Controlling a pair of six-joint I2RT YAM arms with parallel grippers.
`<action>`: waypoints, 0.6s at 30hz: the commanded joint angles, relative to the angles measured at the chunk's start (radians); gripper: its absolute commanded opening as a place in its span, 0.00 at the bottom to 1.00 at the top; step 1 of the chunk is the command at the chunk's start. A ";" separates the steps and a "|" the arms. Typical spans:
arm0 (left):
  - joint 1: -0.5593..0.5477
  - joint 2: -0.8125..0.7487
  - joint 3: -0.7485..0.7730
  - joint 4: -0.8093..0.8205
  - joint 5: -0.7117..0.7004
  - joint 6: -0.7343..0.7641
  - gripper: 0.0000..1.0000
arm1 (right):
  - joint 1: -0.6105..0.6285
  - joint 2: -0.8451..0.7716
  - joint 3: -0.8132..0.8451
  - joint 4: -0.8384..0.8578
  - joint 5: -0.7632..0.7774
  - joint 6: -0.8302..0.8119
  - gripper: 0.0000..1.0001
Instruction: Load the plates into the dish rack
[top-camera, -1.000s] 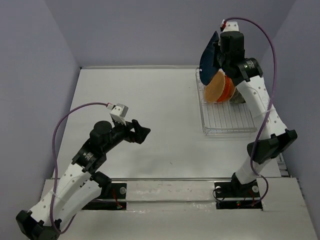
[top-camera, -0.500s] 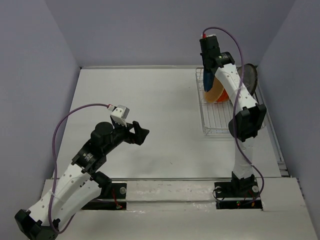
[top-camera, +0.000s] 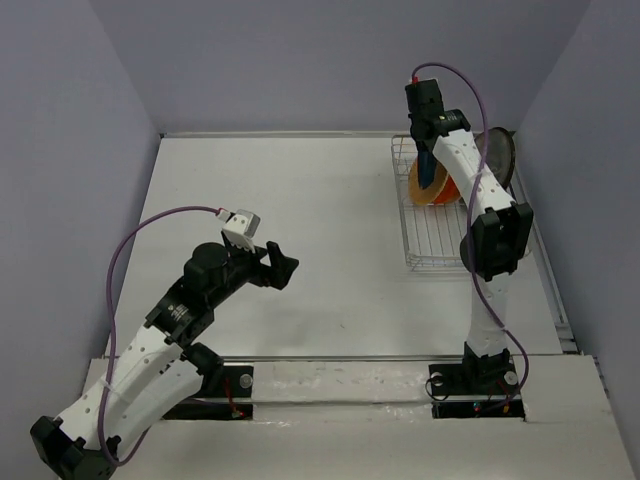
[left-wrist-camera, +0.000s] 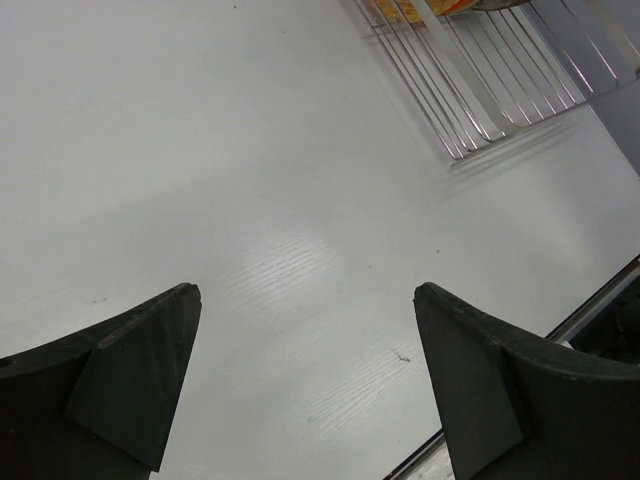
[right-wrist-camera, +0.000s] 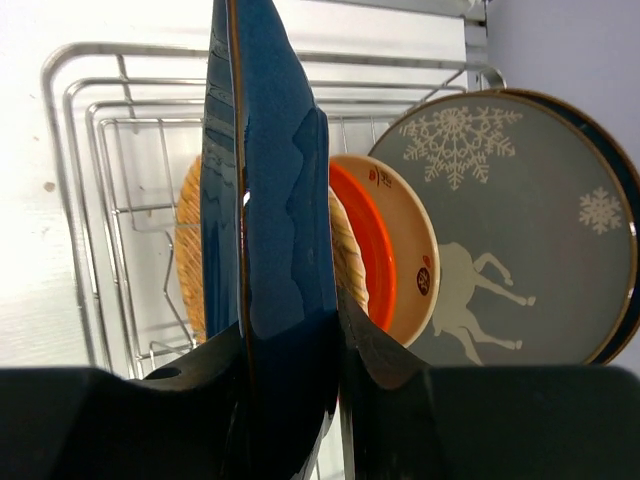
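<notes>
text: none legible | cream plate (right-wrist-camera: 408, 240): red marks (right-wrist-camera: 376, 177), unreadable

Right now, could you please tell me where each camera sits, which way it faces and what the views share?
Top external: fixed above and behind the bases, looking down on the table; both arms show, left gripper open.
Left wrist: on the left arm, looking down at table; its two fingers frame the bottom.
Right wrist: looks along the dark blue plate that the right gripper clamps.
Shared: the dish rack shows in all three.
</notes>
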 joint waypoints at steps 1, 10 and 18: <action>-0.003 0.005 0.025 0.034 -0.006 0.024 0.99 | -0.017 -0.090 -0.036 0.136 0.015 -0.025 0.07; 0.007 0.002 0.025 0.032 -0.010 0.022 0.99 | -0.017 -0.088 -0.154 0.231 -0.049 -0.031 0.07; 0.013 0.000 0.022 0.034 -0.007 0.022 0.99 | -0.029 -0.084 -0.250 0.286 -0.120 0.007 0.07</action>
